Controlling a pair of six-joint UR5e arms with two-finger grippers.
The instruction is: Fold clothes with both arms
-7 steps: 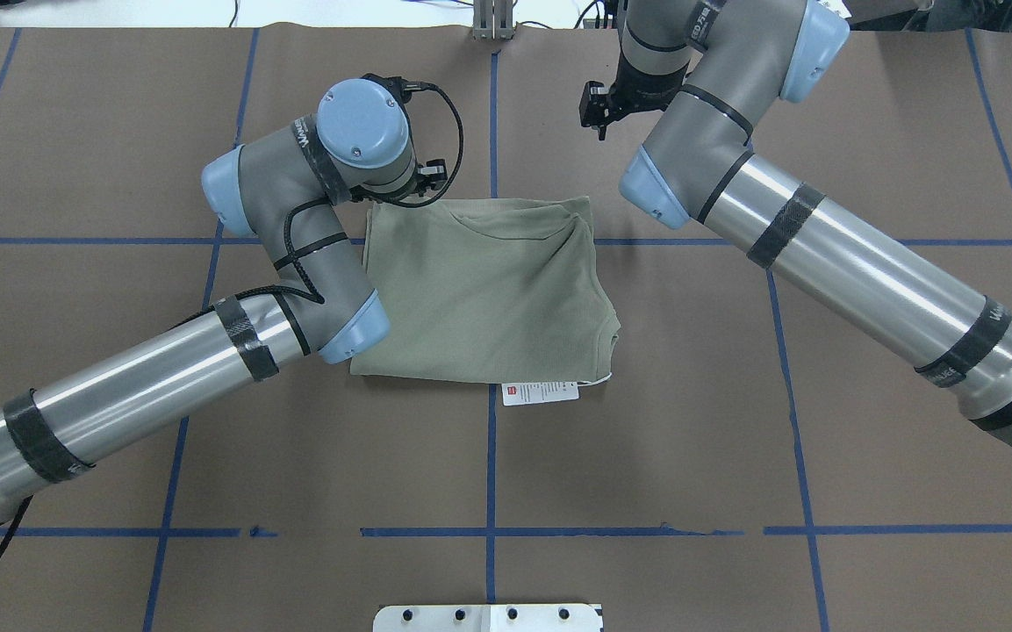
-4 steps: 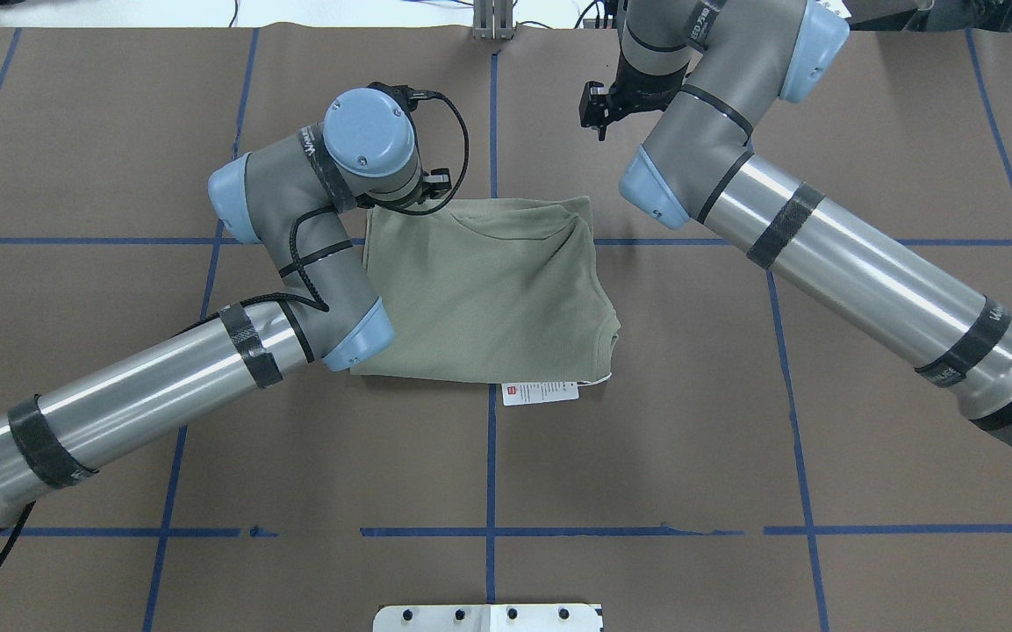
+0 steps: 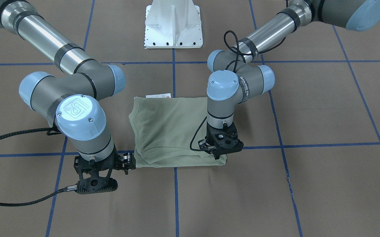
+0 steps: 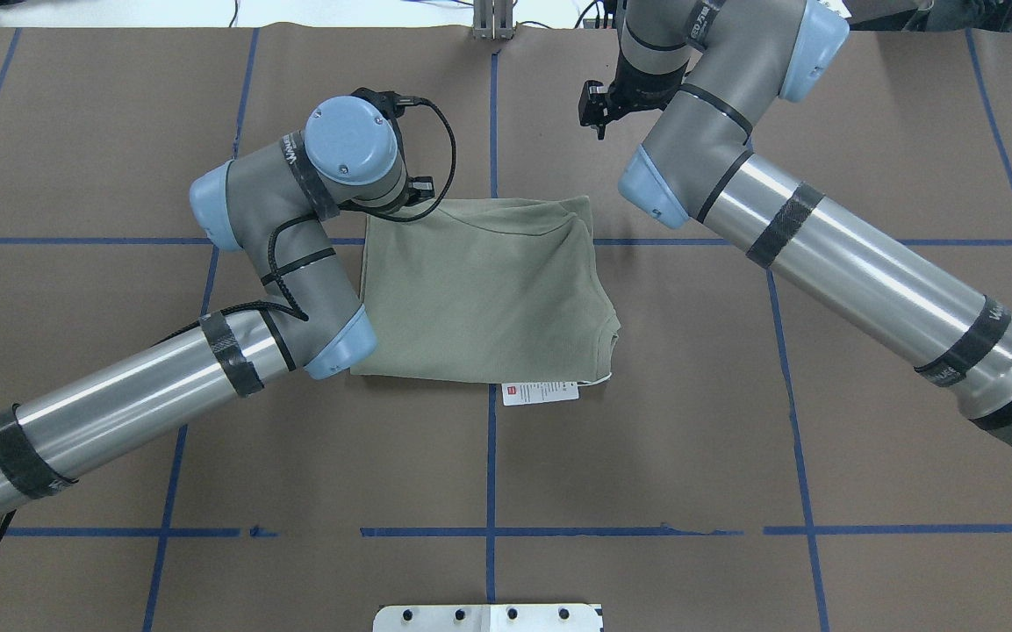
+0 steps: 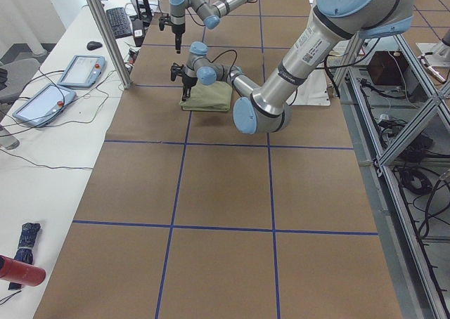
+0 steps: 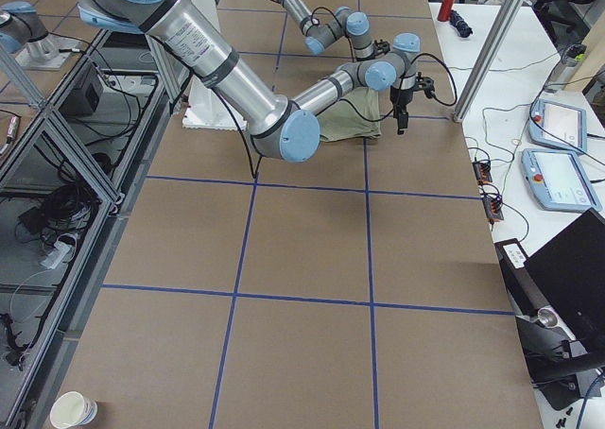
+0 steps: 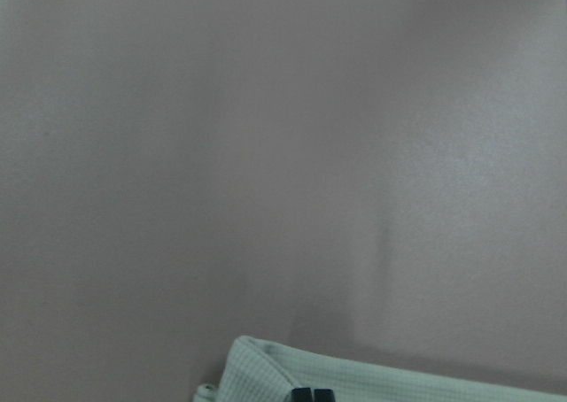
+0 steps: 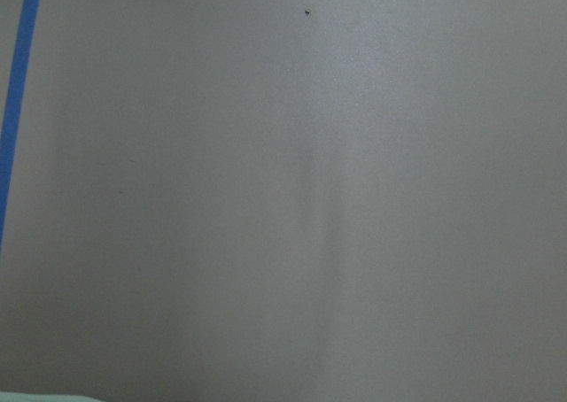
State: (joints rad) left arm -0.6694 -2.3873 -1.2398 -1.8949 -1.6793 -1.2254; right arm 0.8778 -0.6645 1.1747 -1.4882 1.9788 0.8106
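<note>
Left arm (image 4: 119, 404) edged outward, right arm (image 4: 857, 272) beside one folded shirt (image 4: 479, 298).

Pale sage-green folded knit shirt (image 4: 488, 298), white paper tag with red mark (image 4: 540, 392), brown paper table cover (image 4: 663, 439) gridded with blue tape lines (image 4: 491, 474).

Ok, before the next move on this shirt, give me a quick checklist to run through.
1. Shirt folded flat on the table: ok.
2. Left end effector over the shirt's far corner: ok.
3. Cloth pinched between its fingertips, which sit together: cannot tell.
4. Right end effector over the shirt: not ok, it is beside the other far corner, off the cloth.
5. Right end effector open or shut: cannot tell.
6. White tag tucked in: not ok, it sticks out.
</note>
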